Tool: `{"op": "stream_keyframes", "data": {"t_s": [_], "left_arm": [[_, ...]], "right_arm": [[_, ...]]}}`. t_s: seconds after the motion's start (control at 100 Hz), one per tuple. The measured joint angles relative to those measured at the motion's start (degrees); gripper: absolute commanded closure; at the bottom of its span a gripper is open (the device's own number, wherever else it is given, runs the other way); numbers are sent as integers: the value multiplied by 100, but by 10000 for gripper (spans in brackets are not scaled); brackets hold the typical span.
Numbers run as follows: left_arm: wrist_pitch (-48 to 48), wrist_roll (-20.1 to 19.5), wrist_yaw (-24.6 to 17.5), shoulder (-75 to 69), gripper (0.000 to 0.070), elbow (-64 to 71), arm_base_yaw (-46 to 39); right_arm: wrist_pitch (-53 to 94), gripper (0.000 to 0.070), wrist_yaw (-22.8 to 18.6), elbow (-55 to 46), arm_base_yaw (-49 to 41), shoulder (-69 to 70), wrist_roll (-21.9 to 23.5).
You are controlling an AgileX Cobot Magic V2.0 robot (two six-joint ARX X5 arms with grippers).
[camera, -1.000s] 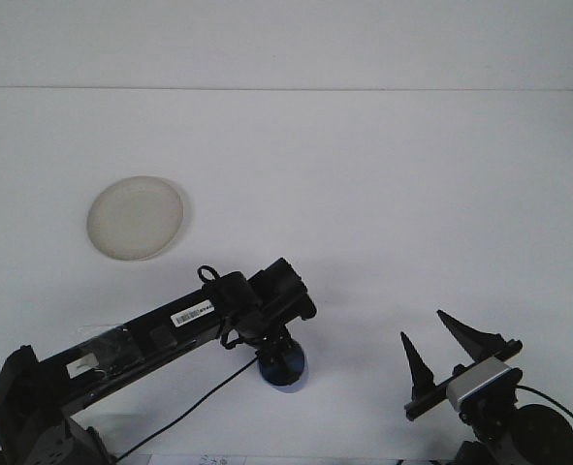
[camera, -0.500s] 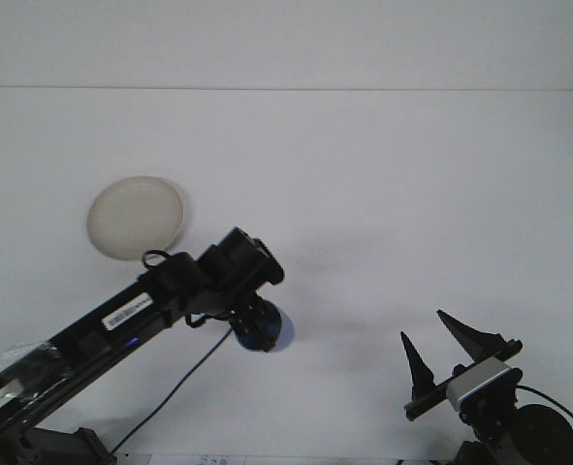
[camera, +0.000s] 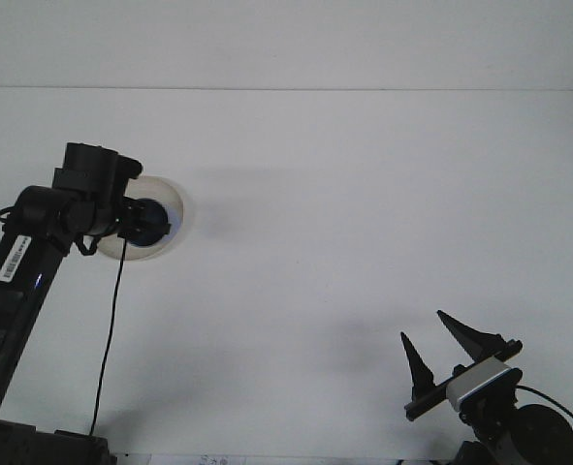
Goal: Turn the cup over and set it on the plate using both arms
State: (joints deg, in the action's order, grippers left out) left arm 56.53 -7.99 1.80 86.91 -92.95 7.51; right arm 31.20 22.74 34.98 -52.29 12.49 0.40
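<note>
A dark blue cup (camera: 154,219) hangs in my left gripper (camera: 148,221), which is shut on it, right over the pale round plate (camera: 174,221) at the left of the white table. The arm hides most of the plate; only its top, right and bottom parts show. I cannot tell whether the cup touches the plate. My right gripper (camera: 437,341) stands open near the bottom right, with nothing between its two dark pointed fingers.
The white table (camera: 364,194) stretches back to a wall edge at the top. My left arm's black link and its cable (camera: 111,320) run down the left side of the view.
My left arm has swung up and to the left, carrying the cup from the table's near middle to above the plate. The right arm has not moved.
</note>
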Motion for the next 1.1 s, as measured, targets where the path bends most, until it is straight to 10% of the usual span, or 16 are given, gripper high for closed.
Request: {"op": "stream_keyframes", "data": {"t_s": [0.98,1.1], "left_arm": [[-1091,13,0,1945,695,0,-1104],[-1154,17,0,1954,559,0,-1104]], "right_arm": [[70,260,0,-31,0,0,2],[70,260,0,-31,0,0,2]]}}
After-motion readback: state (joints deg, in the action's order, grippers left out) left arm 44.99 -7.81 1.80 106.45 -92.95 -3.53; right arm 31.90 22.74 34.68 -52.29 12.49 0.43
